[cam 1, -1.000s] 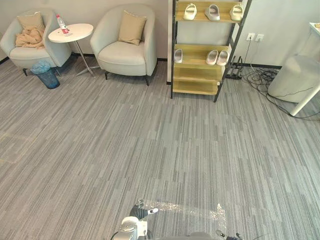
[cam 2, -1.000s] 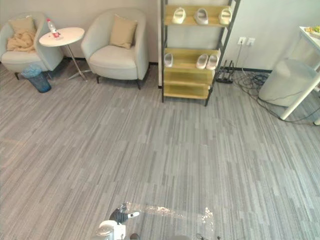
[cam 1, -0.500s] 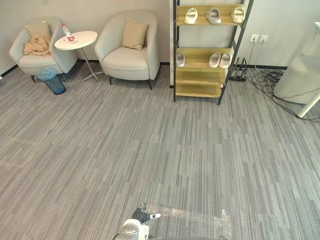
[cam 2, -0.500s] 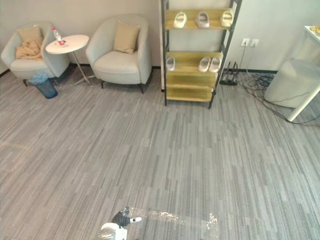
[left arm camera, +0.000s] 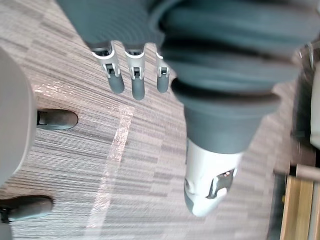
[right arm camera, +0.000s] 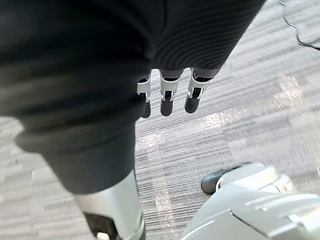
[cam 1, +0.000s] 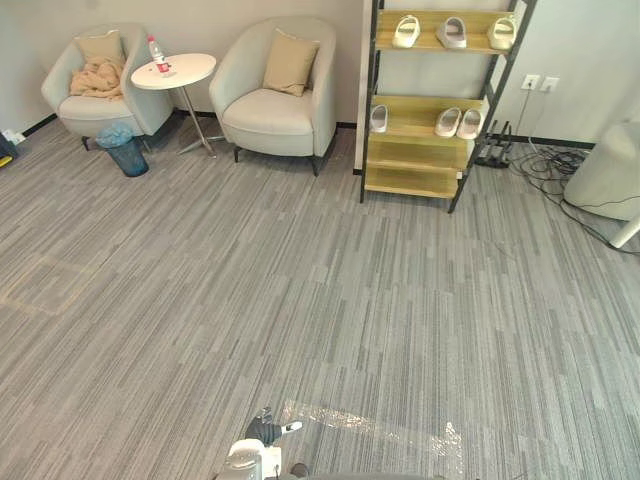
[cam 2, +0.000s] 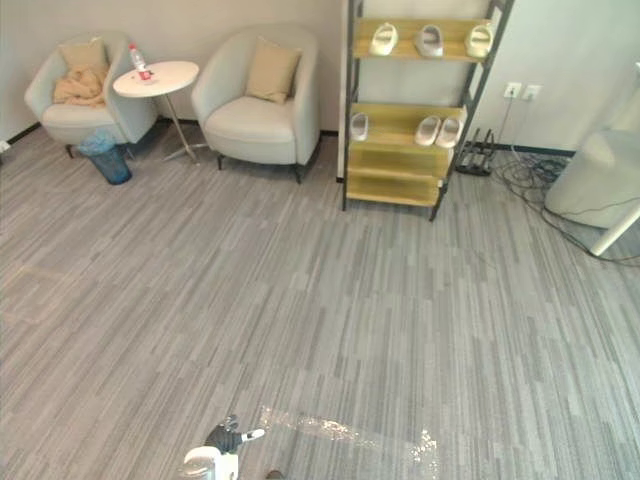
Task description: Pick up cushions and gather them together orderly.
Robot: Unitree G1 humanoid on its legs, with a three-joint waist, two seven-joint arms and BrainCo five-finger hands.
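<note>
Now | tan cushion (cam 1: 290, 62) and second cushion (cam 1: 100, 46) lean in separate armchairs (cam 1: 322, 100), upper left | left hand (left arm camera: 134, 80), right hand (right arm camera: 167, 97) hang well apart from them, fingers (right arm camera: 194, 97) straight, empty.

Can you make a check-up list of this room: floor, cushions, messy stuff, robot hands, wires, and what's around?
Surface: grey striped carpet, shiny strip near the robot.
Job's things: one cushion on the left armchair, a second cushion on the right armchair.
Clutter: beige blanket on the left armchair, blue bin by it.
Robot hands: left robot hand and right robot hand open, empty.
Cables: tangle on the floor below wall sockets.
Surroundings: round table with bottle, shoe rack with slippers.
</note>
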